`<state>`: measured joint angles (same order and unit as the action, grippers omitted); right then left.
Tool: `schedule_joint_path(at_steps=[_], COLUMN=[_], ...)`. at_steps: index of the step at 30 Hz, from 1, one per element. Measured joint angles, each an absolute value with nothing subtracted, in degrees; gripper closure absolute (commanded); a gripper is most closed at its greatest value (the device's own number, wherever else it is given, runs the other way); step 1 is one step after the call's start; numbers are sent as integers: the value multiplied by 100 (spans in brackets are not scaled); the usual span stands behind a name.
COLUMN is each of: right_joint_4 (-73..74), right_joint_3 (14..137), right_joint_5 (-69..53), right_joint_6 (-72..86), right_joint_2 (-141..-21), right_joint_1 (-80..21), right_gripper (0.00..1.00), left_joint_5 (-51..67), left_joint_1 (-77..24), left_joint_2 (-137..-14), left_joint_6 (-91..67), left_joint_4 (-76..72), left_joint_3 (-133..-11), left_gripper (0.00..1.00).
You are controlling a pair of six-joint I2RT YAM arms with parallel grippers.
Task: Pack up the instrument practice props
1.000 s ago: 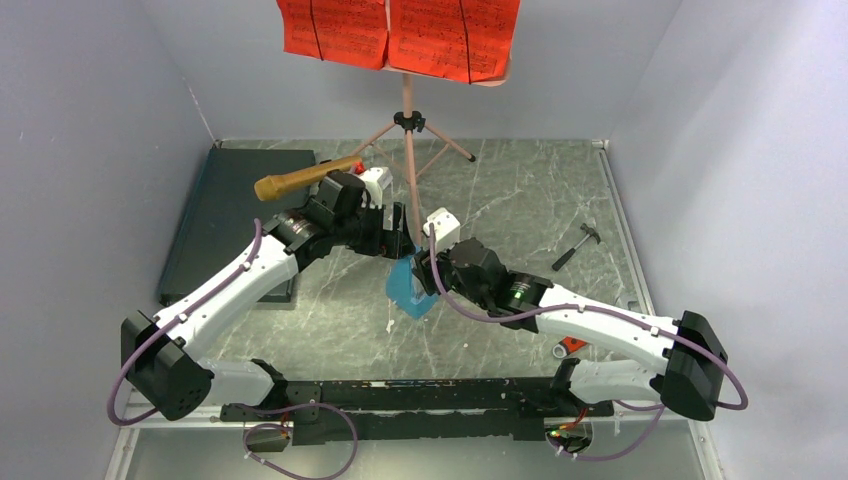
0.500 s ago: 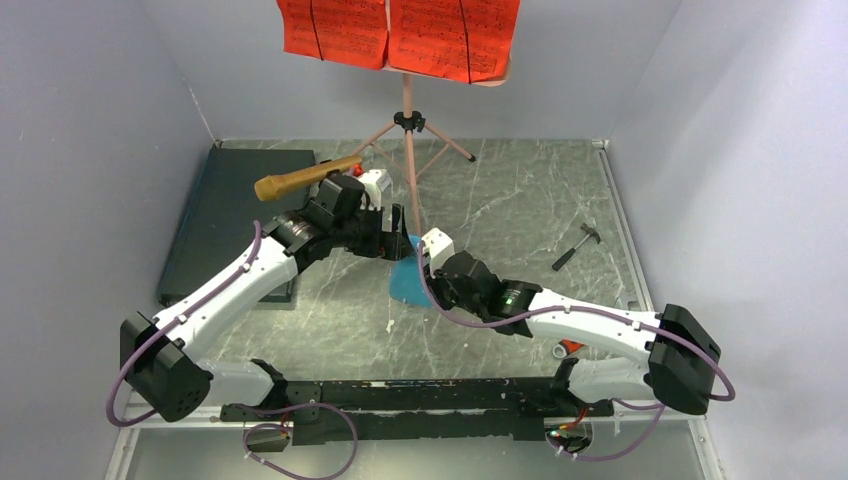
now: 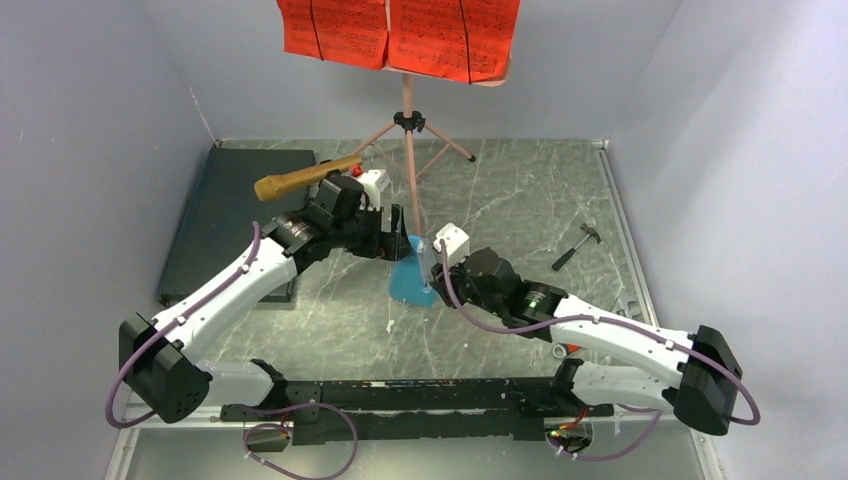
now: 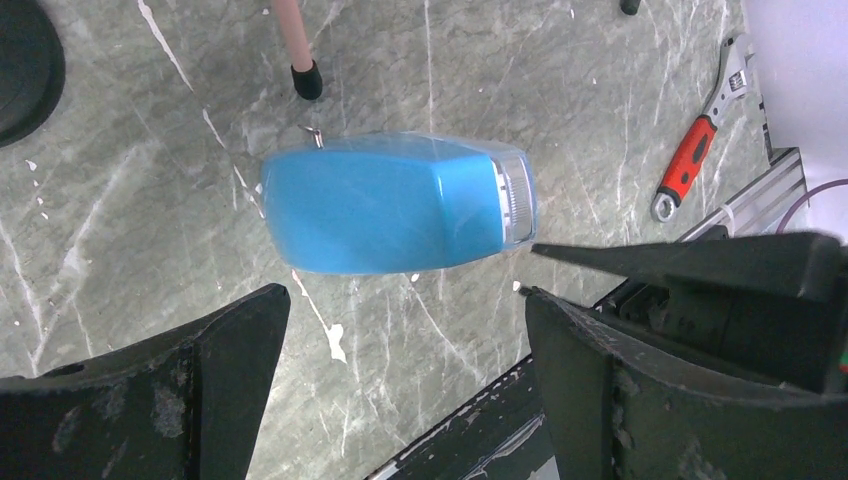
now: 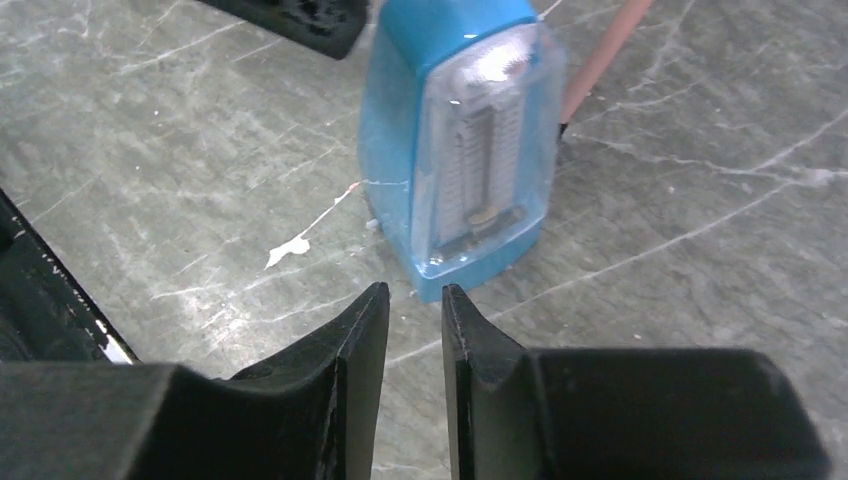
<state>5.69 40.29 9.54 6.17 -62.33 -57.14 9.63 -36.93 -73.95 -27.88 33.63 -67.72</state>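
Observation:
The blue wedge-shaped metronome [image 3: 411,273] stands upright on the marble table, between both grippers. My left gripper [image 3: 398,236] hovers above it with its jaws wide open and empty; the metronome [image 4: 390,203] lies just beyond the fingertips. My right gripper [image 3: 433,268] sits beside the metronome [image 5: 460,140], well above the table, its jaws almost together with nothing between them. The gold microphone [image 3: 300,178] pokes out behind the left wrist. The pink tripod music stand [image 3: 408,150] holds the red sheet-music pages [image 3: 400,35] at the back.
A flat dark case [image 3: 235,215] lies at the left under the left arm. A red-handled wrench [image 3: 575,246] lies at the right, and shows in the left wrist view [image 4: 700,140]. A pink stand leg [image 5: 605,45] ends just behind the metronome. The black round base [image 4: 25,50] is beside it.
My right arm has swung: its gripper dropped lower beside the metronome and then drew back a little to the right. The metronome shifted slightly toward the back. The left arm stayed still.

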Motion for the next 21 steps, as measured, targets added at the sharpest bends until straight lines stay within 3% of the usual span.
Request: schedule_joint_path(at_steps=[12, 21], right_joint_4=[670, 340], right_joint_3=[3621, 3326], right_joint_5=[419, 49], right_joint_6=[727, 880], right_joint_2=[-5677, -5603], right_joint_1=[-4278, -4040], right_gripper=[36, 30], left_joint_5=[432, -611], left_joint_1=[-4206, -4670], left_joint_2=[-7905, -8687], left_joint_6=[-2534, -2499], left_joint_4=[3710, 4307], left_joint_3=[-7800, -8545], left_gripper=[6, 9])
